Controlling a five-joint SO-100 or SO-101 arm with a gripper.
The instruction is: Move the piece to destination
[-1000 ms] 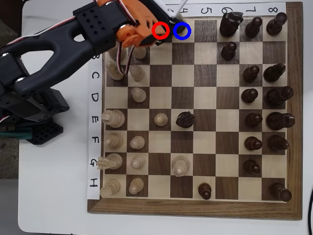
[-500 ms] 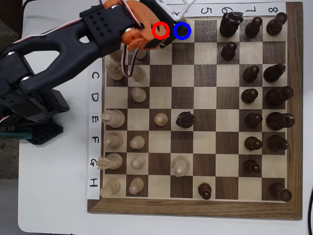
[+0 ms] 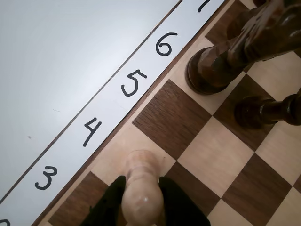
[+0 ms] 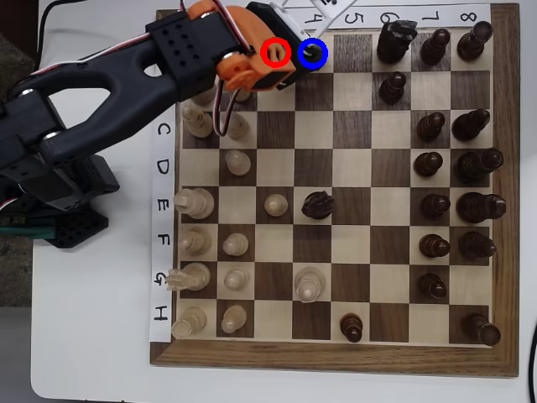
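Note:
In the wrist view the piece (image 3: pixel 141 181), a pale cream pawn with a round head, stands between my black fingers (image 3: pixel 109 202). My gripper (image 3: pixel 141 188) is shut on it. Its base sits over the light edge square beside the label 4. Whether it touches the board I cannot tell. In the overhead view my gripper (image 4: pixel 310 54) reaches from the left, its tip inside the blue circle on the destination (image 4: pixel 325 64). The arm hides the piece there.
A tall dark piece (image 3: pixel 216 61) and a dark pawn (image 3: pixel 263 110) stand close on the right in the wrist view. Overhead, a red circle (image 4: pixel 274 52) marks the dark square left of the destination. Pale pieces (image 4: pixel 238 126) crowd under the arm; dark pieces (image 4: pixel 394 40) fill the right.
The arm has come down a little over the top row. The gripper tip went from just above the blue circle to inside the blue circle.

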